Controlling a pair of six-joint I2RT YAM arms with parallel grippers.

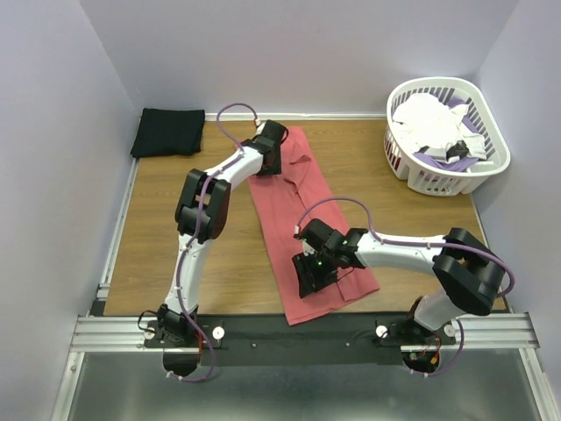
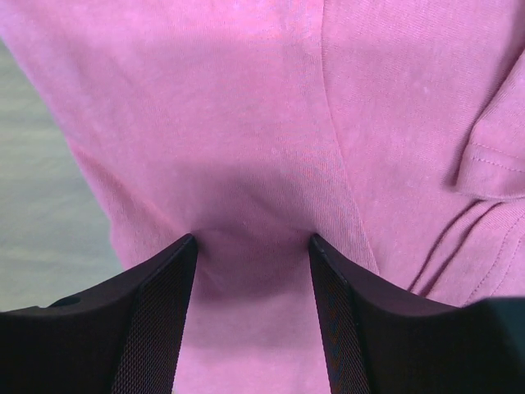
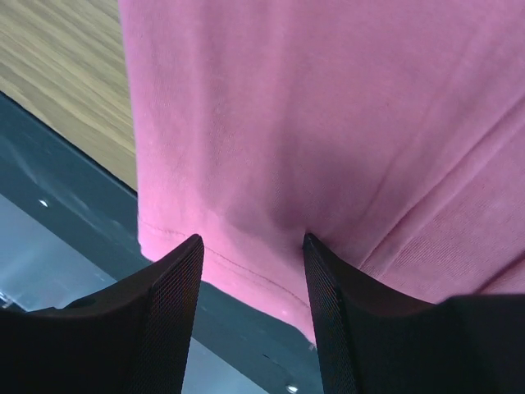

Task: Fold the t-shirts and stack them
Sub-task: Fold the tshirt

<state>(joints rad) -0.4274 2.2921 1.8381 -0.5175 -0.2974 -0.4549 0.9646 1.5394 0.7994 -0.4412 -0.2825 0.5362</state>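
Observation:
The coral-red t-shirt (image 1: 289,219) lies as a long narrow strip from the far middle of the table to its near edge. My left gripper (image 1: 267,164) is open at the far end, both fingertips pressed down on the cloth (image 2: 246,123) with cloth between them (image 2: 253,242). My right gripper (image 1: 312,279) is open over the near end, astride the hem (image 3: 328,123), which overhangs the black strip at the table's edge; its jaws (image 3: 250,240) hold nothing. The black t-shirt (image 1: 168,132) lies folded in the far left corner.
A white slatted basket (image 1: 493,132) with white and lilac laundry stands at the far right. Bare wooden tabletop (image 1: 158,228) lies on both sides of the strip. A metal rail (image 1: 307,331) runs along the near edge. Walls close in on three sides.

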